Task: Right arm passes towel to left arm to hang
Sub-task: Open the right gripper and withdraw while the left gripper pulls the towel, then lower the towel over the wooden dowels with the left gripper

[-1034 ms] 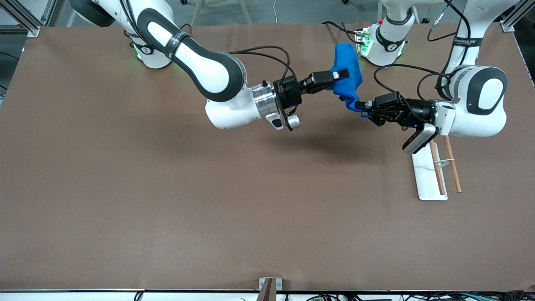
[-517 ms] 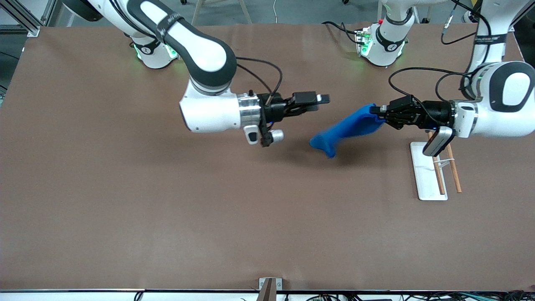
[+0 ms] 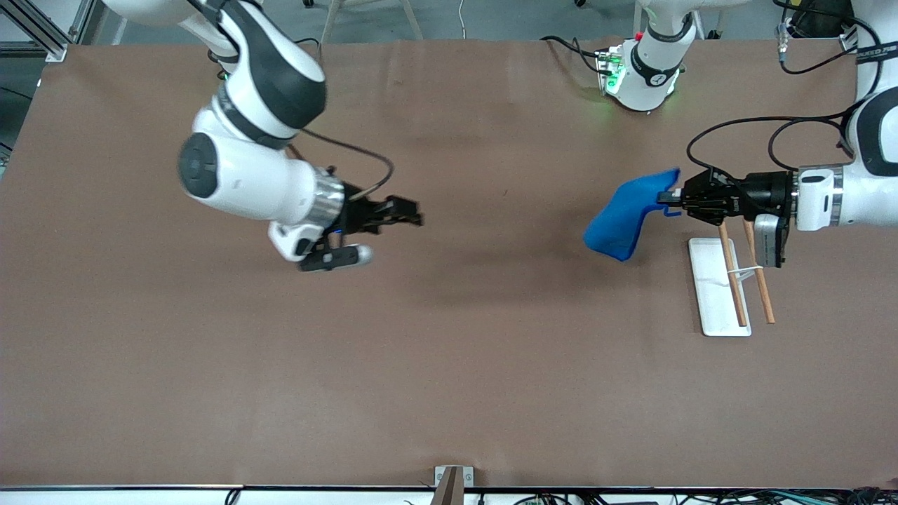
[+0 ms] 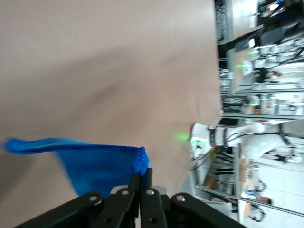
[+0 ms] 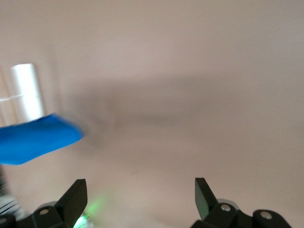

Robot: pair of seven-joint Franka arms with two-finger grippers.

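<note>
The blue towel [image 3: 628, 214] hangs in the air from my left gripper [image 3: 671, 198], which is shut on one corner of it, over the table beside the white rack. In the left wrist view the towel [image 4: 95, 159] spreads away from the closed fingertips [image 4: 141, 175]. My right gripper [image 3: 414, 214] is open and empty, over the table toward the right arm's end, well apart from the towel. In the right wrist view its fingers [image 5: 202, 192] stand wide apart, and the towel [image 5: 35, 137] shows farther off.
A white rack base [image 3: 717, 287] with two wooden rods [image 3: 733, 280] lies on the brown table under the left arm's wrist. The arm bases [image 3: 642, 70] stand along the table's edge farthest from the front camera.
The right gripper let go of the towel and pulled back toward its own end of the table. The left gripper carried the towel toward the rack.
</note>
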